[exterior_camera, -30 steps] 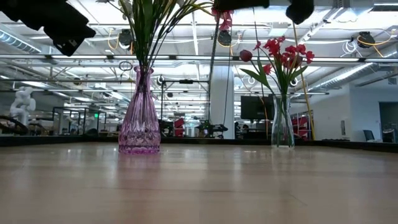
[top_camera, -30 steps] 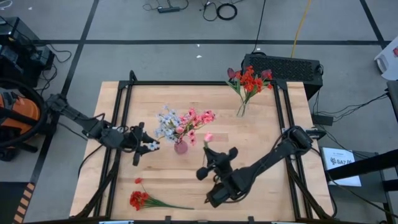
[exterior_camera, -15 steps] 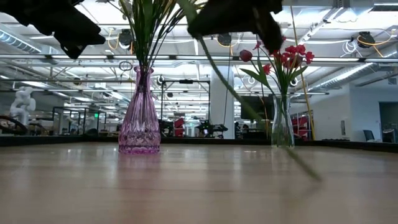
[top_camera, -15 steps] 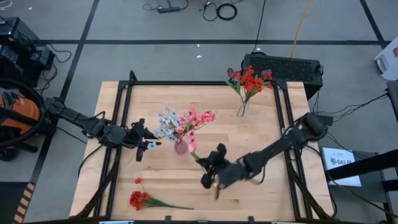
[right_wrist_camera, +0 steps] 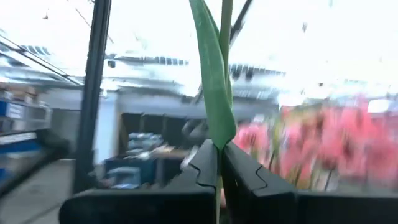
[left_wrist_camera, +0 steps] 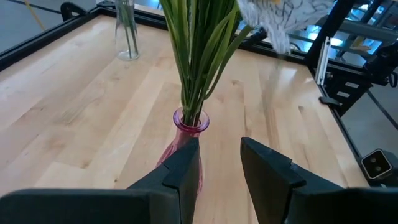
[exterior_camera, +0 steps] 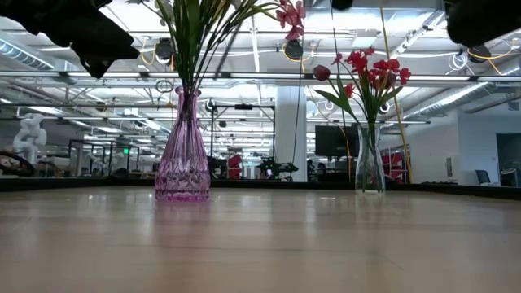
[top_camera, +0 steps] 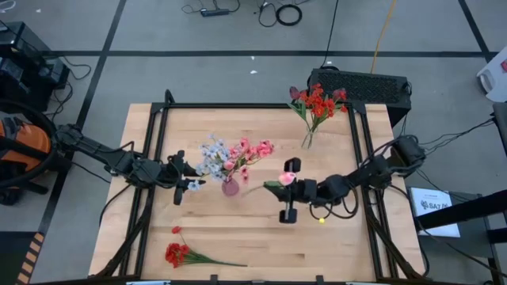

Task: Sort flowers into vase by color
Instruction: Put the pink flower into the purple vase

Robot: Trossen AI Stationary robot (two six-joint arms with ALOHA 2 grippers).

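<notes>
The right hand (right_wrist_camera: 219, 180) is clamped on a thin green-stalked pink bud flower (top_camera: 290, 167), held roughly upright above the pale wooden counter (top_camera: 333, 229), bud near the hand, stalk towards the pink glass vase (top_camera: 230, 187) of pink and blue-white sprays. The left hand (left_wrist_camera: 219, 168), slightly parted, is held just beside that vase. Red flowers (top_camera: 176, 254) lie at the counter's near edge.

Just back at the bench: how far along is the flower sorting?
Well underway. The purple vase holds pink and pale blue-white stems, and the clear vase holds red ones. The right gripper grips a pink bud by its stalk, lifted beside the purple vase. The left gripper waits by that vase. A red spray lies unsorted on the table.
</notes>
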